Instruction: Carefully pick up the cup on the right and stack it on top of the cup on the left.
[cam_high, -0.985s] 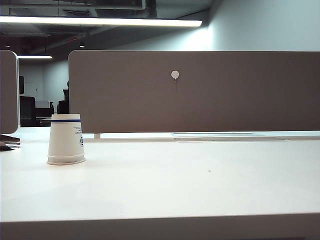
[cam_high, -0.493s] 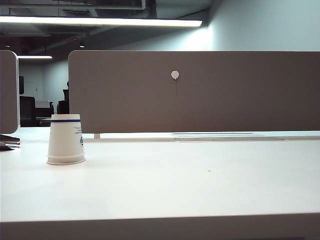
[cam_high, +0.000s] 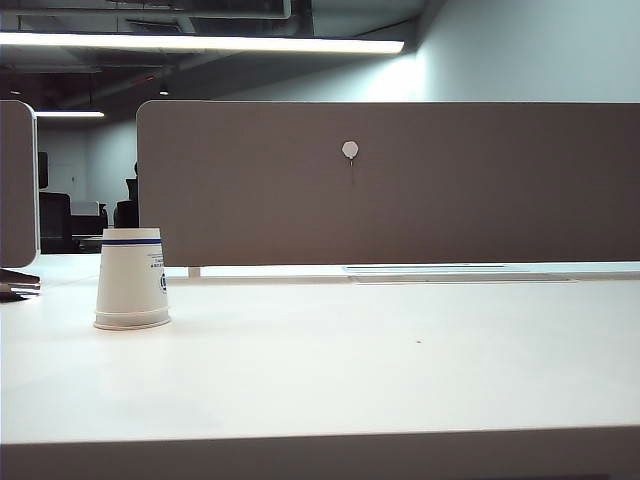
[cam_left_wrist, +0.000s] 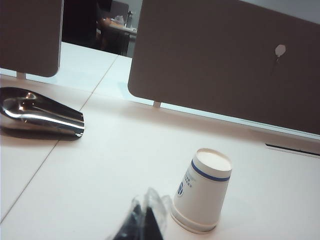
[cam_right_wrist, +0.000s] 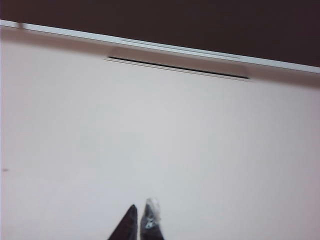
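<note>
The exterior view shows one paper cup standing upside down on the white worktop, in front of the grey partition; neither arm appears there. Only the left wrist view shows the left gripper, fingers together and empty, just beside that cup, and a shiny metal object farther off. The right wrist view shows the right gripper, fingers together, over bare worktop.
</note>
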